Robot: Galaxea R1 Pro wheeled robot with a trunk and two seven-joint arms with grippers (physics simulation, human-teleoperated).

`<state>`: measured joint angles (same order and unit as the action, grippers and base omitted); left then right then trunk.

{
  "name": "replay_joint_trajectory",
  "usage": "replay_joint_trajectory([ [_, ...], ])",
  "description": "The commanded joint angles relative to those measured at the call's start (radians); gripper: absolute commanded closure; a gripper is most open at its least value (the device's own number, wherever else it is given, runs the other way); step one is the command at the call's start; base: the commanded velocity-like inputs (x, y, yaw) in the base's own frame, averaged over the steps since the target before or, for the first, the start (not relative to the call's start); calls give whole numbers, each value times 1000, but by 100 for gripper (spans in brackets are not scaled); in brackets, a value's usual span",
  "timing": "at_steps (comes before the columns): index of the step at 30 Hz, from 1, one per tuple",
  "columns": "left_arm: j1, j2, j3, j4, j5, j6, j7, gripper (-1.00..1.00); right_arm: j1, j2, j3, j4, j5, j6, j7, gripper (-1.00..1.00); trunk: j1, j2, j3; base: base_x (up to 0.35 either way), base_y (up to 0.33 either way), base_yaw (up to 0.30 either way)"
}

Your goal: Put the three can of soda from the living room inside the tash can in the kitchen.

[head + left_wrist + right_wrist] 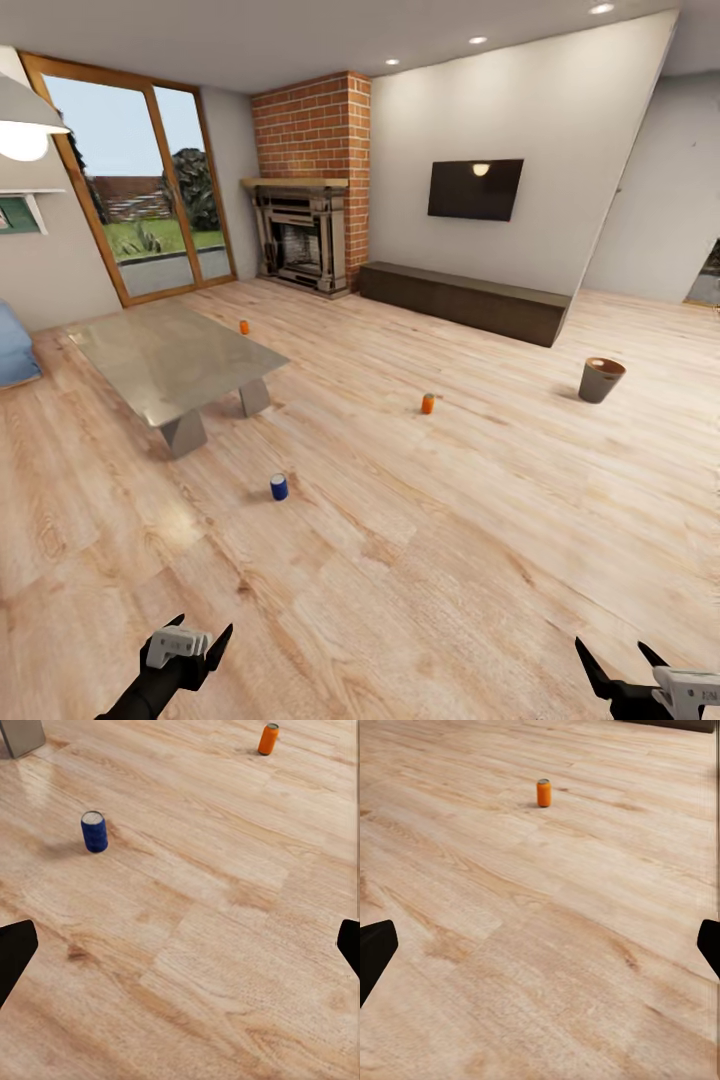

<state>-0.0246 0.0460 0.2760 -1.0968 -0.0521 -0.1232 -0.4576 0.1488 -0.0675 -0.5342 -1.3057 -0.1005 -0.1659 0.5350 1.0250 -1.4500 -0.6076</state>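
While both pincers, left pincer (pixel 200 633) and right pincer (pixel 622 655), hung released over the plank floor (pixel 420 560), three cans stood upright there, well apart. The blue soda can (pixel 279 487) was nearest, one orange soda can (pixel 428 403) farther, another orange can (pixel 244 327) beside the glass low table (pixel 170 355). The grey trash can (pixel 601 380) stood on the floor at right.

Beside the grey glass table (pixel 170 360): one blue can (pixel 279 487), two orange cans (pixel 428 403) (pixel 244 327), pale wood-grain floor (pixel 450 560).
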Motion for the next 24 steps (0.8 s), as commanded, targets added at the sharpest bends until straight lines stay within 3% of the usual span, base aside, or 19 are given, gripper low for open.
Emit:
replay_joint_trajectory([
  [1,0,0,0,0,0,0,0,-100,0,0,0,0,0,0,0,-100,0,0,1,0,0,-171],
  [7,0,0,-1,0,-1,0,0,-100,0,0,-1,0,-1,0,0,-100,0,0,7,0,-99,-187],
  [24,0,0,-1,7,-2,0,0,-100,0,0,-1,0,1,0,0,-100,0,0,26,12,-220,-197],
])
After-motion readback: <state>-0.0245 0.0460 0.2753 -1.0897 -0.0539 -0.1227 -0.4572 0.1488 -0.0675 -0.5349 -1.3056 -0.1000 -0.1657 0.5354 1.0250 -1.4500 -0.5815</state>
